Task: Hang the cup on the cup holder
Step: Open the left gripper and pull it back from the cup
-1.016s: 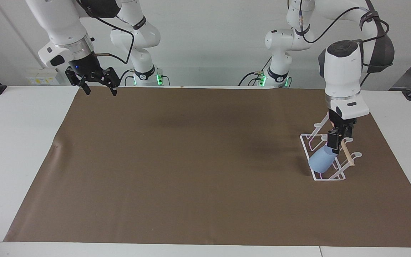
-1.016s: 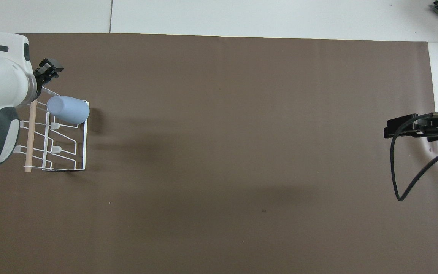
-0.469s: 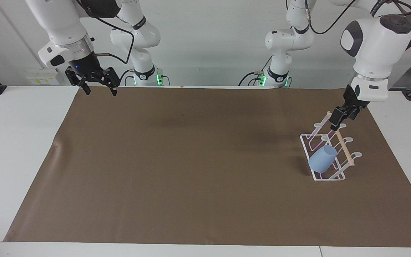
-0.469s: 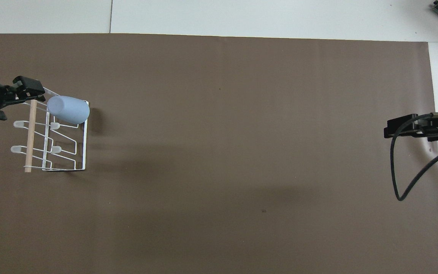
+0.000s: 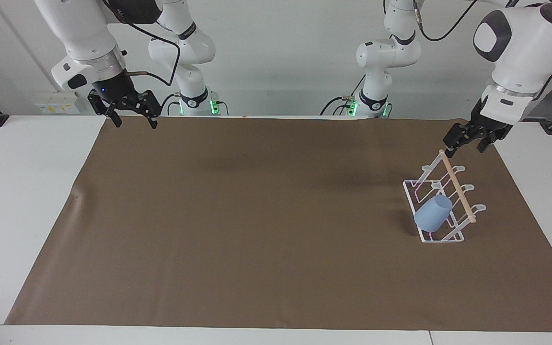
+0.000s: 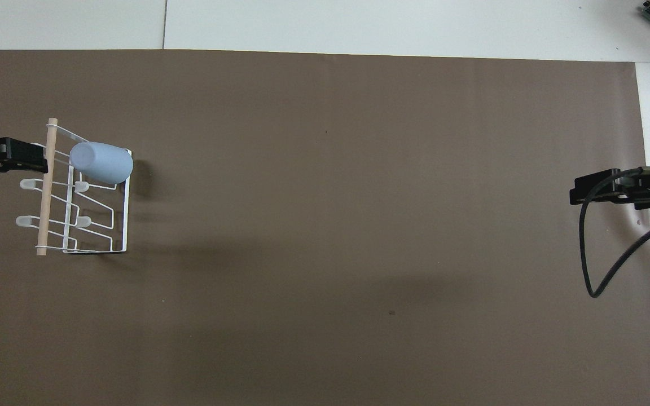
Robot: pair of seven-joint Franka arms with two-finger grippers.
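The light-blue cup (image 5: 433, 212) (image 6: 101, 162) hangs tilted on a prong of the white wire cup holder (image 5: 457, 187) (image 6: 47, 192), at the holder's end farther from the robots. The holder stands on the mat toward the left arm's end of the table. My left gripper (image 5: 465, 147) (image 6: 31, 163) is open and holds nothing. It hangs in the air just off the wooden rod's end, apart from the cup. My right gripper (image 5: 135, 124) (image 6: 576, 192) waits open and raised over the middle of the mat's edge at the right arm's end.
A brown mat (image 5: 257, 215) (image 6: 330, 225) covers most of the white table (image 5: 22, 191). A black cable (image 6: 590, 265) loops down from the right gripper over the mat's edge.
My left gripper has risen from beside the cup and drawn back toward the left arm's end of the table. The cup stays on the holder. The right arm has not moved.
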